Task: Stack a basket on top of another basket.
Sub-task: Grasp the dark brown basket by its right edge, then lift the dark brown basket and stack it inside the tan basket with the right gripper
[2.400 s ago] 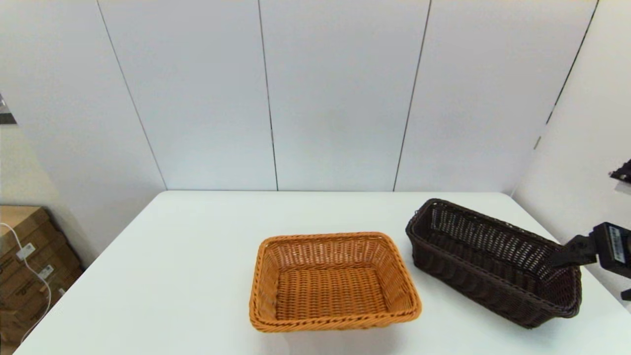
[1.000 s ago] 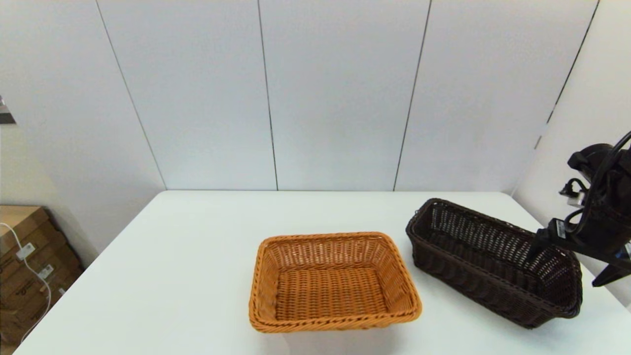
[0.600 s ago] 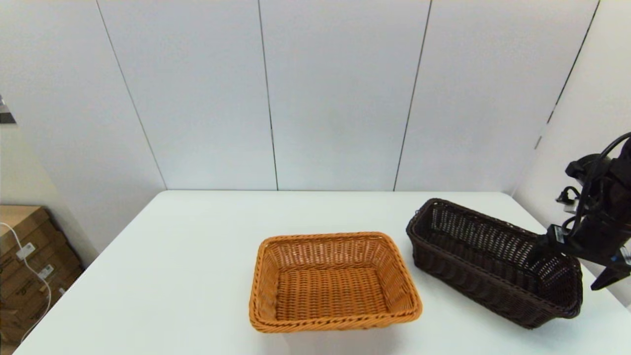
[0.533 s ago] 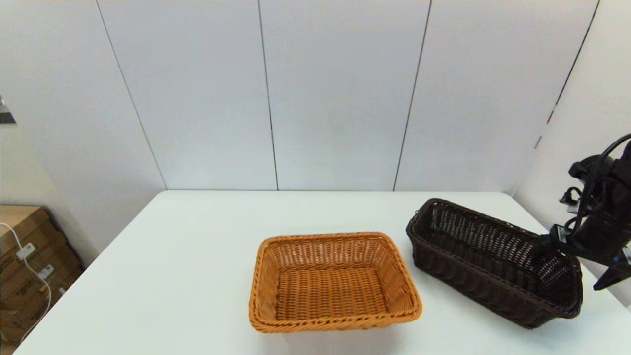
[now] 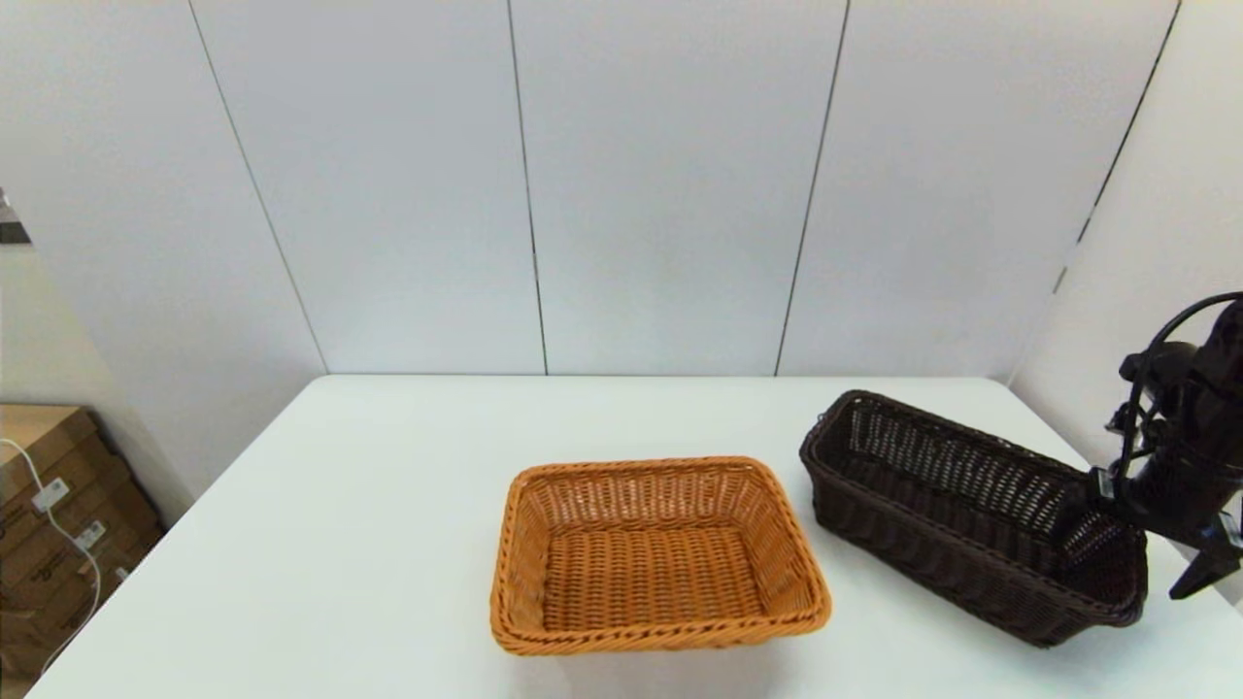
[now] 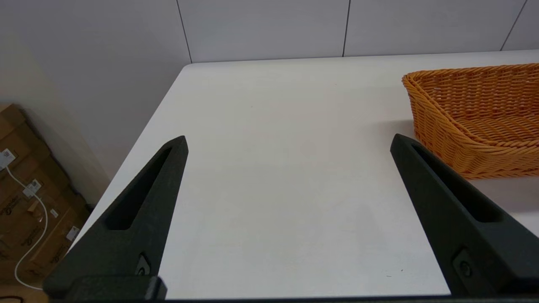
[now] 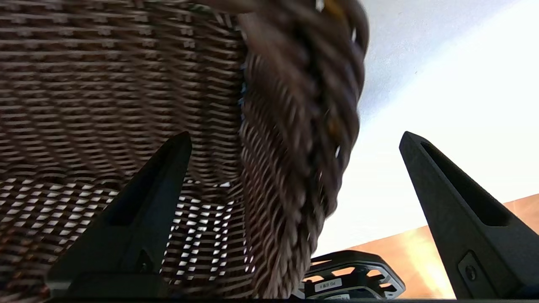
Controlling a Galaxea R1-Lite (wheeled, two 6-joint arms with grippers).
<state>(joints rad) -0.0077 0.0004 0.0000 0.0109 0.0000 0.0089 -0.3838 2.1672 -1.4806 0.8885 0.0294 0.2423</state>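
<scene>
Head view: white, smooth table (image 5: 388, 505). The orange-tan basket (image 5: 655, 553) sits near the front centre, rectangular, tight horizontal weave, sloped sides, braided rim. The dark brown basket (image 5: 971, 515) rests on the table to its right, set at an angle and apart from it; open-weave sides let light through, and the rim is a thick braid. The right gripper (image 5: 1131, 529) is at the dark basket's right end, one finger inside and one outside the end wall. Cardboard boxes (image 5: 58, 515) with small white labels stand off the table's left side; label text too small to read.

Left wrist view: left gripper (image 6: 288, 145) over bare table, matte black tapered fingers spread wide, holding nothing. The orange-tan basket's corner lies beside it.

Right wrist view: fingers spread, straddling the dark basket's braided end wall, not pressed against it. A black part below carries a white label, unreadable.
</scene>
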